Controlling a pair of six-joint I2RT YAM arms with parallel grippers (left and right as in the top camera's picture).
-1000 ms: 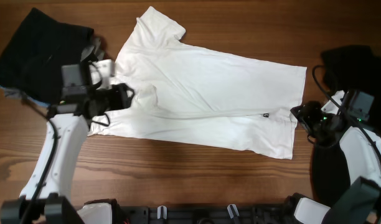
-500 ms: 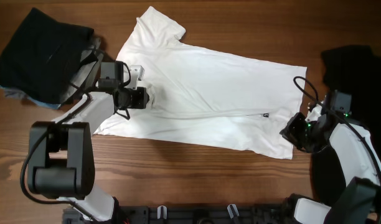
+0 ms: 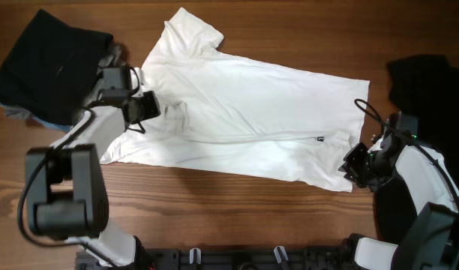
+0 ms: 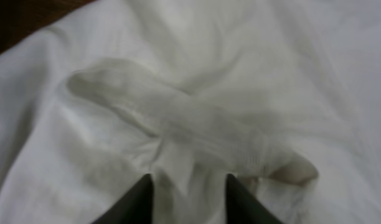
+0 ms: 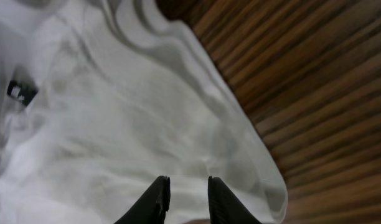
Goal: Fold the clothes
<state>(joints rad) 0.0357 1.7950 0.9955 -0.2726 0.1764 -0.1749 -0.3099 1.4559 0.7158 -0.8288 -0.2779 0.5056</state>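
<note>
White T-shirt [image 3: 244,112] lies flat on the tabletop [image 3: 237,217], running diagonally with the collar end left and the hem right. There's a lengthwise fold line near the small black tag [image 3: 319,139].

Left gripper [image 3: 151,107] sits low over the bunched cloth by the collar. In the wrist view its jaws are part open, straddling a wrinkle just short of the collar band [image 4: 178,124], with nothing clamped.

Right gripper [image 3: 349,166] is at the lower hem corner. Jaws show a narrow gap with cloth under them, and I see no pinch.

Risks:
- Left closes on the wrinkle only and takes one layer. The lift then peels the top ply and the existing fold opens.
- Right is very near the hem edge, with bare wood just beside it. A shallow bite would probably slip out once there's tension.
- If one side grips and the other misses, the shirt swings and the fold comes out skewed.
- The shirt's left edge is near the black garment [image 3: 49,64], and the right arm is beside the dark garment [image 3: 421,79]. A wide sweep could drag either one in.
</note>
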